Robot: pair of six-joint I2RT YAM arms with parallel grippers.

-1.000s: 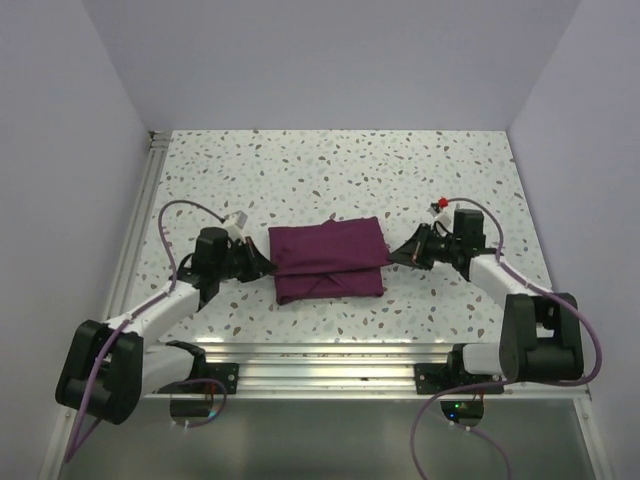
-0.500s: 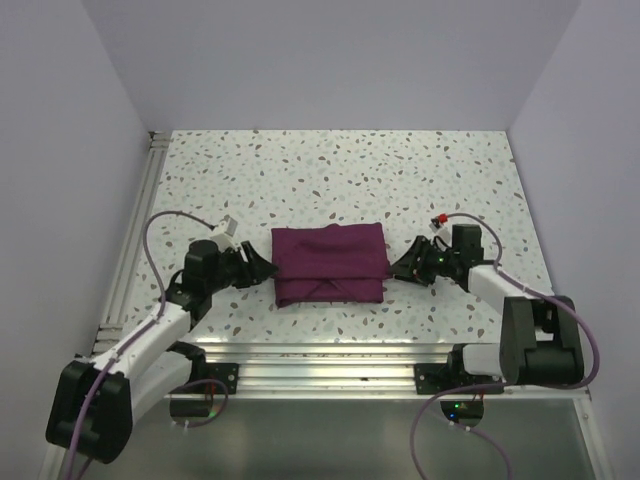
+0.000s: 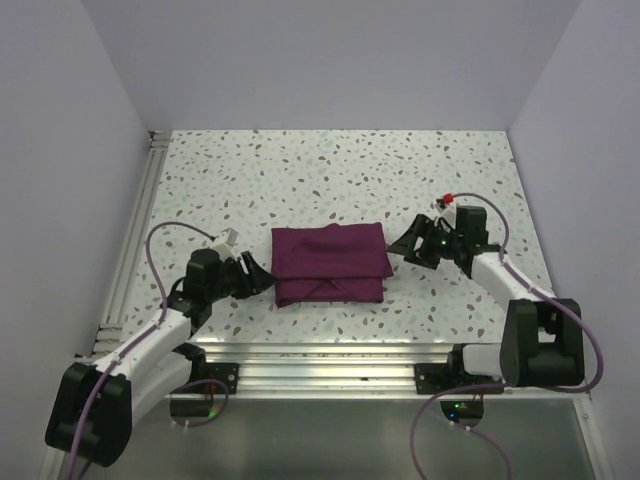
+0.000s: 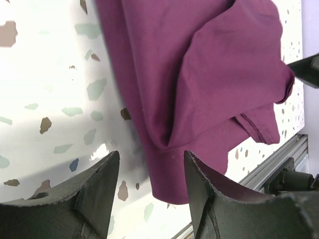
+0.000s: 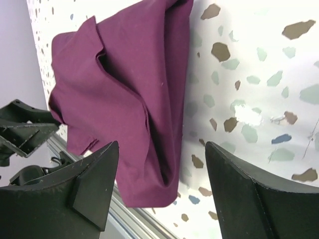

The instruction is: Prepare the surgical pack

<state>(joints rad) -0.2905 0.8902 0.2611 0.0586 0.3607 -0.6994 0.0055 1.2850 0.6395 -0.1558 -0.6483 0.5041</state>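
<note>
Mid-bench, nearer the front edge: surgical pack [image 3: 330, 263], plum woven cloth, a flat folded rectangle with loose overlapping flaps on top. Left gripper [image 3: 262, 278] just beside its left edge, jaws partly apart, holding nothing. Right gripper [image 3: 402, 246] just beside its right edge, jaws wider, empty. Bench [image 3: 330, 170]: speckled terrazzo, glossy.

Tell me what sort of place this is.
Probably a robot test cell, not a clinic: speckled tabletop, plain pale walls on three sides, aluminium mounting rail at the near edge, one folded purple cloth.
</note>
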